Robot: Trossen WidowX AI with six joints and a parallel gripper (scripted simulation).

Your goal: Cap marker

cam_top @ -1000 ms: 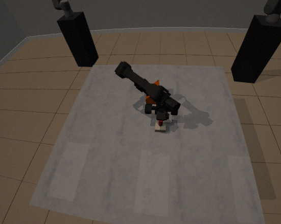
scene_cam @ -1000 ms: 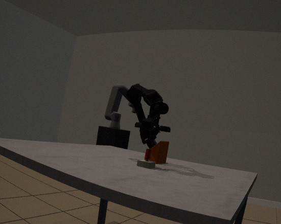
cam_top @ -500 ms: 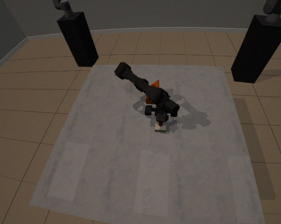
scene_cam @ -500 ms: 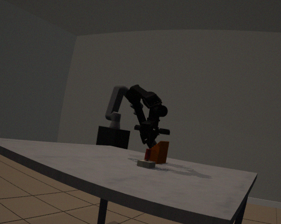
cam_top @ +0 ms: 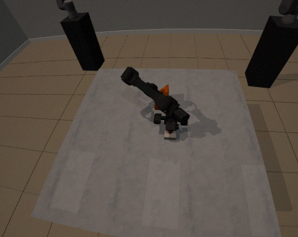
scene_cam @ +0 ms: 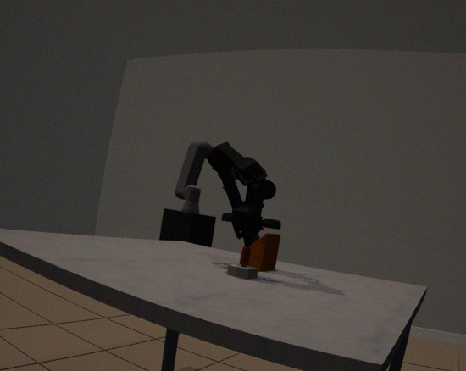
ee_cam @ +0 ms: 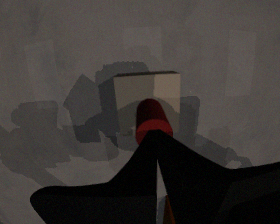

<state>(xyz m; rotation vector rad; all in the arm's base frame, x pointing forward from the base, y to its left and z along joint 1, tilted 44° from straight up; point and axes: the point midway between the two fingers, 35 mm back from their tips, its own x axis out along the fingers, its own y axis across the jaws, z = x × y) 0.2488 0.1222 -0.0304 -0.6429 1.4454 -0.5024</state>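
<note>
The pale holder block [cam_top: 170, 137] [scene_cam: 241, 272] [ee_cam: 167, 88] sits on the table. The red cap [cam_top: 170, 132] [scene_cam: 245, 256] [ee_cam: 152, 121] stands upright above the middle of the block, over the marker, whose body is almost wholly hidden. How far down the cap sits cannot be told. My gripper [scene_cam: 246, 246] [ee_cam: 154, 135] is shut and empty, pointing down. Its closed fingertips are at the cap's top, touching it or just above it. In the top view the arm hides the fingertips.
An orange wedge-shaped block [cam_top: 165, 90] [scene_cam: 270, 253] [ee_cam: 169, 214] stands on the table [cam_top: 121, 173] [scene_cam: 155, 279] behind the holder, beneath the arm. Two dark pedestals [cam_top: 84, 43] [cam_top: 272, 51] with other arms stand beyond the table's far edge.
</note>
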